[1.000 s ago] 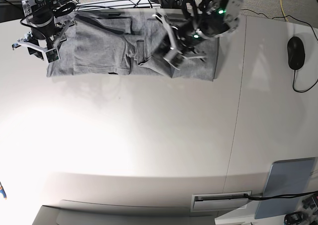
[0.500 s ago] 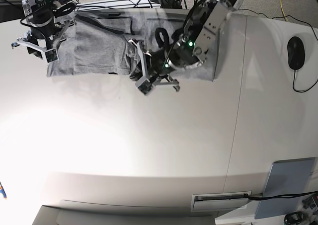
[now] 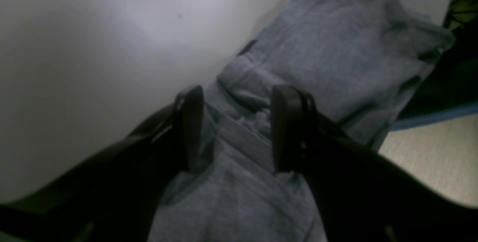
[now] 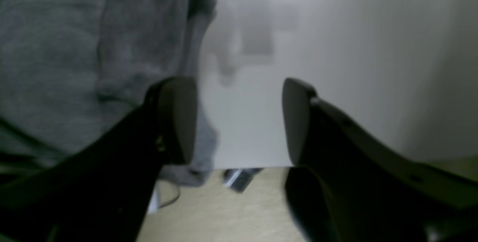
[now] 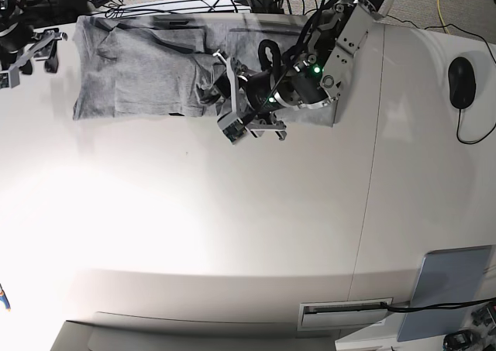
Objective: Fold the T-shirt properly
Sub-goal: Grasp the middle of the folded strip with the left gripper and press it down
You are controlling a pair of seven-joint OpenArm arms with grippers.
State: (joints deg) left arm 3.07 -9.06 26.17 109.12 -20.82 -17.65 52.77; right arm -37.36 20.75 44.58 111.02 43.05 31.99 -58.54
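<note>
Both end effectors have spread and let go: left end effector point(image 5: 242, 111) over the T-shirt point(image 5: 147, 76) (folded along the worktop's point(image 5: 232, 227) far edge), right end effector point(image 5: 29, 56) withdrawn. The fingers are well clear of the cloth.

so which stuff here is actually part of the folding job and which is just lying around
Part of the job: T-shirt, left gripper, right gripper.
Just lying about: computer mouse, grey pad, cables.
</note>
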